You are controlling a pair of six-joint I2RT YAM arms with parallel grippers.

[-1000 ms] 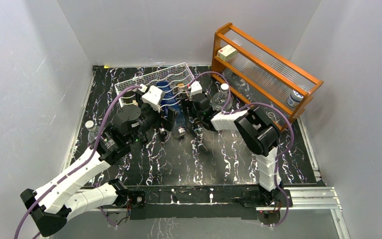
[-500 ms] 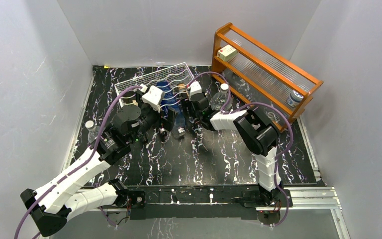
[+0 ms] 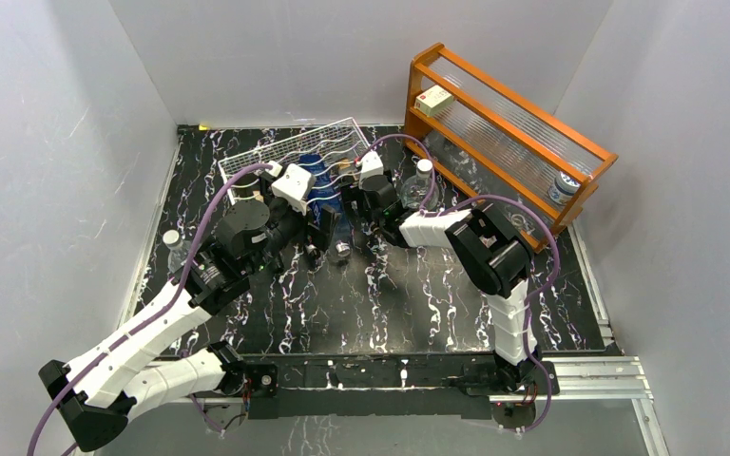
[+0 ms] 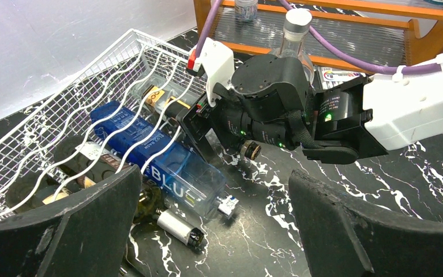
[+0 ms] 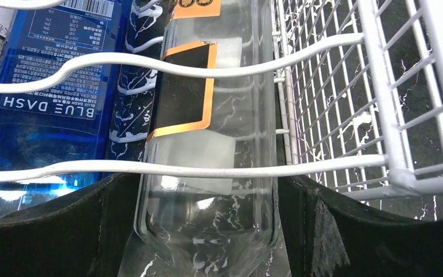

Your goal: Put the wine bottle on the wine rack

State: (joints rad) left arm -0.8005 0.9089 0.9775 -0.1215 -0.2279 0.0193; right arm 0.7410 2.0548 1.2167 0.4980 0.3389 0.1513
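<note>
The wine bottle [image 5: 207, 144] lies flat in the wine rack [image 5: 334, 104], just beside a blue bottle [image 5: 46, 115], and its long side points straight away from the right hand [image 5: 205, 184]. That hand's fingers [image 5: 63, 231] stand wide on both sides of it, so close that I cannot tell if they squeeze it. The left hand [image 4: 216, 179] is wide open, empty and farther off.

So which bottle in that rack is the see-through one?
Find the white wire rack at the back of the table. The clear bottle lies in it between the blue bottle and the mesh end. Only it has a gold-edged black label.
</note>
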